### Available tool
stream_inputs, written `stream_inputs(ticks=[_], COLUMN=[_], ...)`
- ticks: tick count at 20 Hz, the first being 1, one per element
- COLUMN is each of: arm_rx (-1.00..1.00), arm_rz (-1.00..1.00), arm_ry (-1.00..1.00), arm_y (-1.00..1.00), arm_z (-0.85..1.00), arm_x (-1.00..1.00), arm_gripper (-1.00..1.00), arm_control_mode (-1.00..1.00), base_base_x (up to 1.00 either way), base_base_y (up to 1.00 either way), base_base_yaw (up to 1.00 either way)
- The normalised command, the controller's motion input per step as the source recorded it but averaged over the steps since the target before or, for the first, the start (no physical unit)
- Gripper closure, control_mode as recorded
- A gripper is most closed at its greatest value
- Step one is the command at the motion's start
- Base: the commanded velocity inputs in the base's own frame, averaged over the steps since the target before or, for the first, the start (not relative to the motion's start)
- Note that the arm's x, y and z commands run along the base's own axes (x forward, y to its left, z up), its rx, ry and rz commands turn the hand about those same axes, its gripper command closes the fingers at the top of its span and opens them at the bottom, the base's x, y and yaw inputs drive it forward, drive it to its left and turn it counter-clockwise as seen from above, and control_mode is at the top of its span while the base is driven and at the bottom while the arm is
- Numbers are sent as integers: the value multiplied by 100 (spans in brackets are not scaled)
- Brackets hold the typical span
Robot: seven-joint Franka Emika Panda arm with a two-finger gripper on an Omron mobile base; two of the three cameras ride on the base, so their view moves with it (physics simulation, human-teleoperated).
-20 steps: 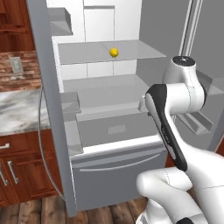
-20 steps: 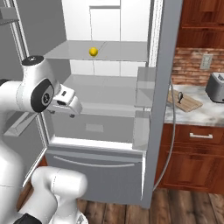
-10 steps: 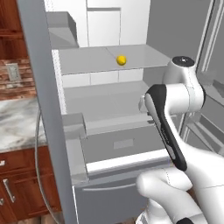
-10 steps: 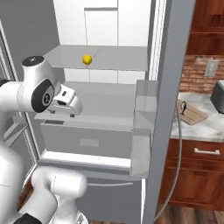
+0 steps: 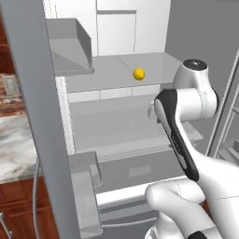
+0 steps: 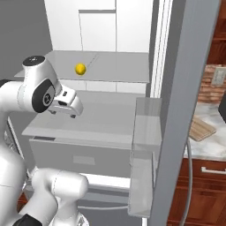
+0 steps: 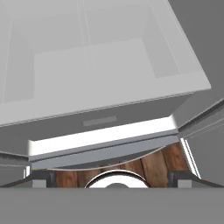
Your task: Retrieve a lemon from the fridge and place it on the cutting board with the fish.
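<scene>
Lemon [image 5: 138, 73]: small round bright-yellow fruit; lies on a grey upper shelf inside the fridge, near the shelf's middle; at about 11 o'clock from the arm's hand in the left base view, at about 1 o'clock from it in the right base view [image 6: 80, 69]; touched by nothing.
Fridge [image 5: 116, 130]: both doors swung open; white-grey shelved interior; door bins on the inner sides of the doors; the hand view looks down into its lower compartment [image 7: 105, 74].
Gripper [image 6: 76, 111]: fingers spread wide, holding nothing; pointing down and forward; hangs in front of the shelf below the lemon, well apart from the fruit.
Cutting board [image 6: 201, 129]: light-tan wood; lies on the marble counter at 3 o'clock of the fridge, partly hidden behind the open right door.
Counter [image 6: 212, 145]: marble top over red-brown wooden cabinets.
Floor [image 7: 153, 168]: brown wood planks seen under the fridge front in the hand view.
</scene>
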Motion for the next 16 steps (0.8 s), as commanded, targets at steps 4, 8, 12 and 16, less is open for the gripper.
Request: stream_inputs(ticks=[4, 8, 12, 16], arm_rx=[0, 0, 0, 0], arm_rz=[0, 0, 0, 1], arm_ry=[0, 0, 0, 0], arm_y=[0, 0, 0, 0], arm_z=[0, 0, 0, 1], arm_x=[0, 0, 0, 0], arm_gripper=[-100, -100, -100, -100], arm_control_mode=[100, 100, 100, -100], base_base_x=[37, 27, 16, 2], base_base_y=[0, 0, 0, 0], base_base_yaw=[0, 0, 0, 0])
